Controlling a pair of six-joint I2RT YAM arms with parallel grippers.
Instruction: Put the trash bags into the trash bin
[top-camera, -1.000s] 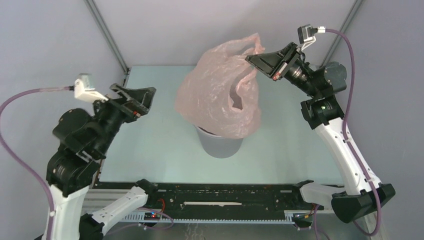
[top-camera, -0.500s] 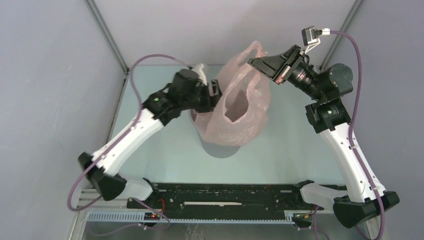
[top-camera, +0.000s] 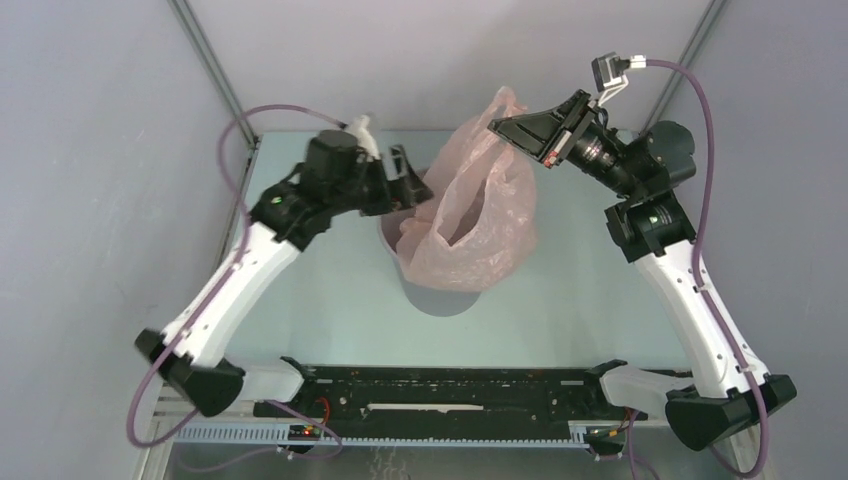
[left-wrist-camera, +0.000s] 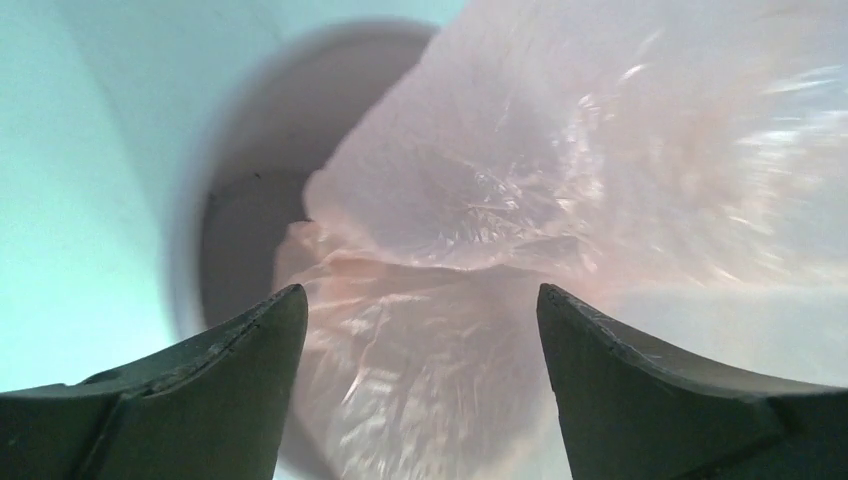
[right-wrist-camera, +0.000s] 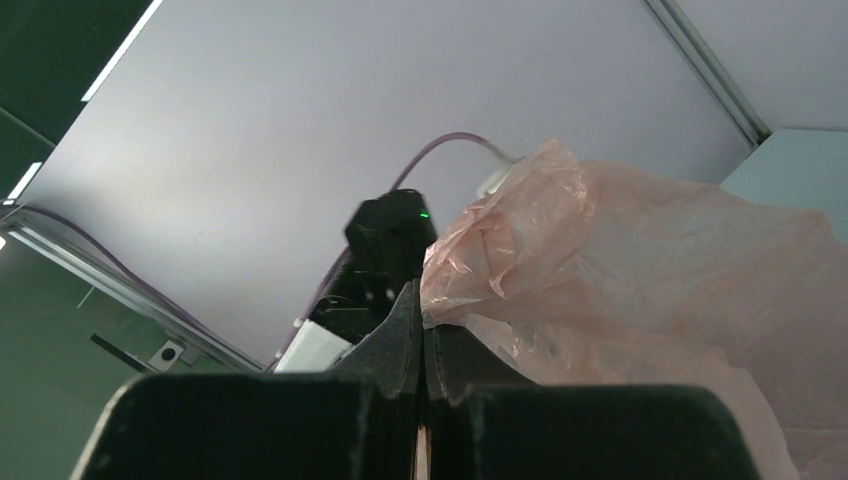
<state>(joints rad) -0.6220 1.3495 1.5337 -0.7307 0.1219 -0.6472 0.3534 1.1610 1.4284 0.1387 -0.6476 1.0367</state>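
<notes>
Reaching in from the left, my left gripper (top-camera: 418, 190) hangs beside the far rim of the trash bin (top-camera: 440, 298), jaws spread and holding nothing, while my right gripper (top-camera: 498, 124) sits raised high with its jaws pressed together on a handle loop of the trash bag (top-camera: 480, 215). I see a pale blue-green table (top-camera: 320, 300) boxed in by plain grey walls (top-camera: 400, 50). Thin, wrinkled and translucent pink, the bag hangs from that pinch with its mouth open upward and its bottom sunk into the upright grey bin mid-table.
</notes>
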